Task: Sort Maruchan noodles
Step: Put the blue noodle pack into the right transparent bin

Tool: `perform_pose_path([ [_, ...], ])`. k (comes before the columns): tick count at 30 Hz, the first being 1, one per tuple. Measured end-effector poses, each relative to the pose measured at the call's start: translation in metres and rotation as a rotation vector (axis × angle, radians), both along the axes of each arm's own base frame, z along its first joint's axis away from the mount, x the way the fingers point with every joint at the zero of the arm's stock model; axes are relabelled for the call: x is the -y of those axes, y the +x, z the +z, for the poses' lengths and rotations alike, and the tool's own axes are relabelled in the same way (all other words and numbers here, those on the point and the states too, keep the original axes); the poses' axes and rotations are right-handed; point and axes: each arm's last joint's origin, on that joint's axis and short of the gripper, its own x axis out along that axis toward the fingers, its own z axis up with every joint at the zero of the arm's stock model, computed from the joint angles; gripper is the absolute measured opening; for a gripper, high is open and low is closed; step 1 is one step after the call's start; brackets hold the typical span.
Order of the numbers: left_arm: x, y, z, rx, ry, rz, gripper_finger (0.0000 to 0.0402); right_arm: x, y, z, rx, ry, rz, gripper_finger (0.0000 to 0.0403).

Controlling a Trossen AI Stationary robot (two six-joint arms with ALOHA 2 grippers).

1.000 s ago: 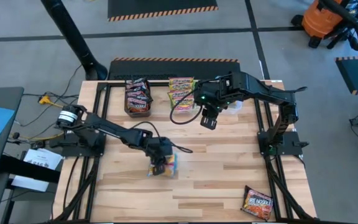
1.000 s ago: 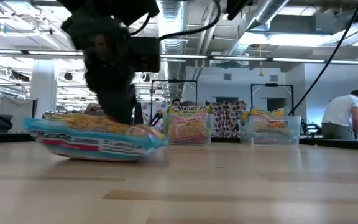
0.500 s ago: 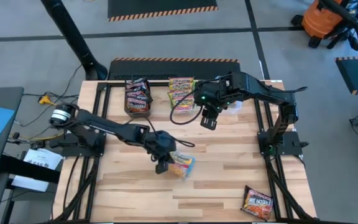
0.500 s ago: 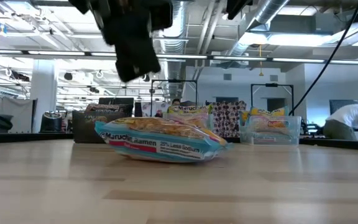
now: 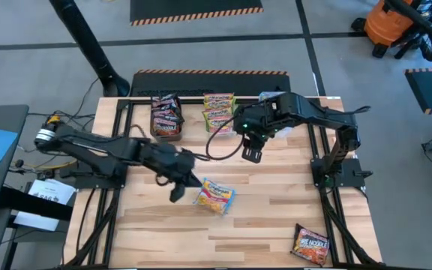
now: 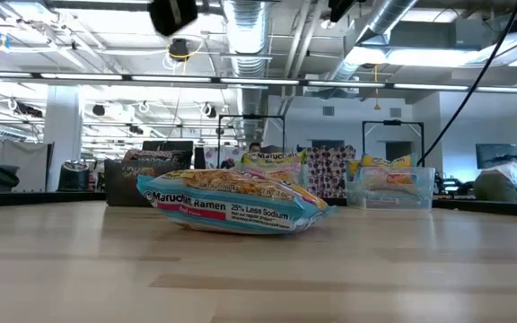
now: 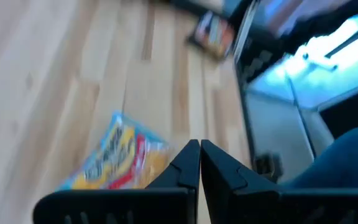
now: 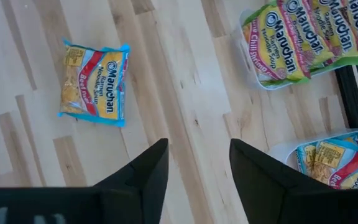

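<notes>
High view | blue-edged packet (image 5: 215, 196) lies free on surface (image 5: 276, 210) | left gripper (image 5: 178, 190) clenched, empty, beside it | right gripper (image 5: 251, 149) released, empty | packet should be grasped across its short edges, squarely.

Two dark, jointed robot arms with matte black housings: the left arm (image 5: 103, 146) has a silver ringed base joint, the right arm (image 5: 306, 112) shows a small green light, a looping black cable and black wedge-shaped fingers (image 8: 143, 171).
</notes>
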Motion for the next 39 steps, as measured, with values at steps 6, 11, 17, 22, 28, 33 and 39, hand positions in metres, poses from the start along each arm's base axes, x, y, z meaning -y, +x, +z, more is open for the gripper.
perform_pose_path([
  [6, -0.005, -0.032, 0.033, 0.136, 0.035, 0.042, 0.0, -0.013, 0.001, 0.0, 0.017, 0.022, 0.0, 0.0227],
  [11, -0.009, -0.053, 0.051, 0.21, 0.023, 0.046, 0.0, -0.024, 0.004, 0.001, 0.053, 0.116, -0.033, 0.0235],
  [17, -0.014, -0.077, 0.064, 0.256, 0.022, 0.036, 0.0, -0.043, 0.011, 0.005, 0.135, 0.243, -0.019, 0.0235],
  [22, -0.017, -0.094, 0.075, 0.333, 0.073, 0.005, 0.0, -0.057, 0.023, 0.001, 0.17, 0.282, -0.032, 0.0235],
  [28, -0.02, -0.11, 0.082, 0.378, 0.092, -0.003, 0.0, -0.076, 0.046, -0.026, 0.105, 0.274, 0.004, 0.0235],
  [33, -0.021, -0.116, 0.079, 0.348, 0.106, -0.02, 0.0, -0.087, 0.075, -0.064, 0.017, 0.256, 0.015, 0.0235],
  [39, -0.022, -0.122, 0.077, 0.313, 0.107, -0.026, 0.0, -0.088, 0.103, -0.105, -0.074, 0.314, 0.028, 0.0235],
])
